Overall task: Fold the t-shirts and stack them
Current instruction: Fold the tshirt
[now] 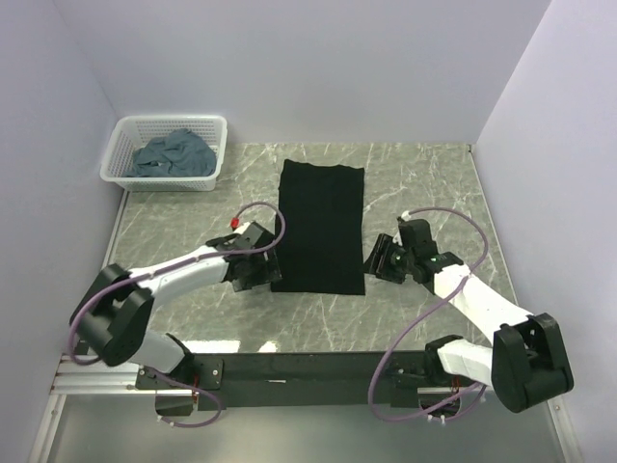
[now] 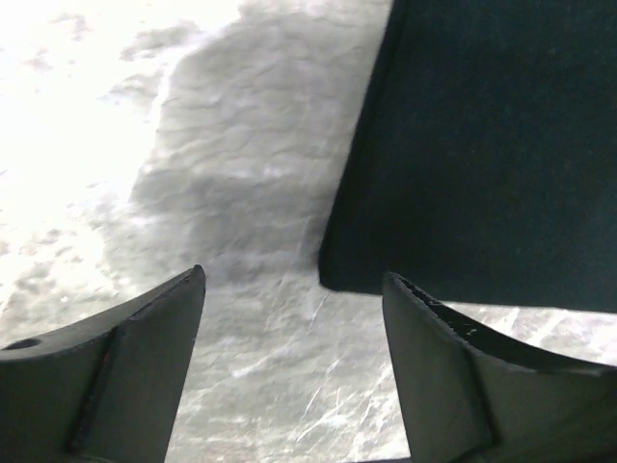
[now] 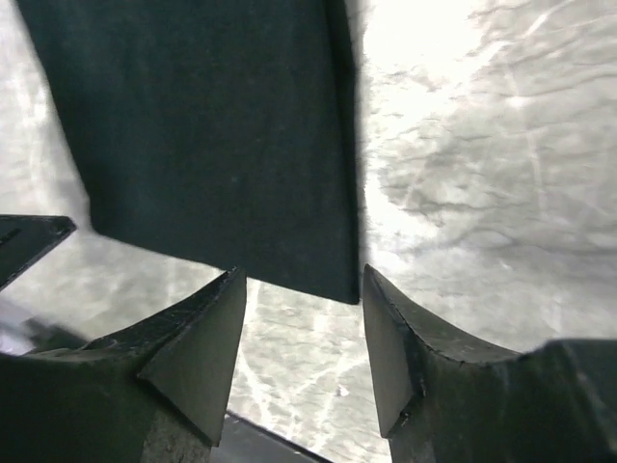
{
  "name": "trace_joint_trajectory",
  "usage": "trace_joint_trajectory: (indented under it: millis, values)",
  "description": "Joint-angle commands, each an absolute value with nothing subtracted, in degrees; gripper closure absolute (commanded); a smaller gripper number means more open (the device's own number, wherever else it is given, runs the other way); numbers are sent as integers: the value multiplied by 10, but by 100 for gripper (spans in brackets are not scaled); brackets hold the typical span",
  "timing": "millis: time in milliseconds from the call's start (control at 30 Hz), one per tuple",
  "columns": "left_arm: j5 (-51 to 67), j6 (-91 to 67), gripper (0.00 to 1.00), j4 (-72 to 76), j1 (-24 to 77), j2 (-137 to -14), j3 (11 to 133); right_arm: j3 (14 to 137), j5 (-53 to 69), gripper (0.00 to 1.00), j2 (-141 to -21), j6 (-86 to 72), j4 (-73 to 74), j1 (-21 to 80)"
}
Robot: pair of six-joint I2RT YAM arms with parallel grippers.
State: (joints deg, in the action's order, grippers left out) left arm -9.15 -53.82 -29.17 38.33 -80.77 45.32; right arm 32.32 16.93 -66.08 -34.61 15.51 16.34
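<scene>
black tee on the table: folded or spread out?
Folded. The black t-shirt lies as a flat narrow rectangle, straight edges, no sleeves or collar showing.

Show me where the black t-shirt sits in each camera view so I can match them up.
Top external: the black t-shirt lies flat at the centre of the table.
Left wrist: it fills the upper right, with its near-left corner showing.
Right wrist: it fills the upper left, with its near-right corner showing.
Shared landmark: the grey marbled table surface beneath it.
</scene>
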Motion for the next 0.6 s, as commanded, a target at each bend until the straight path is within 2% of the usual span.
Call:
trace_joint_trajectory:
  millis: [0,267,567]
  values:
    - [-118,-520,22,-308,402,-842,497,352,59,41,-653,-327,243,192]
    - [-125,-513,41,-328,429,-917,533,360,14,41,-667,-339,261,242]
    - [-90,-511,49,-318,446,-983,516,386,-13,41,-739,-351,275,279]
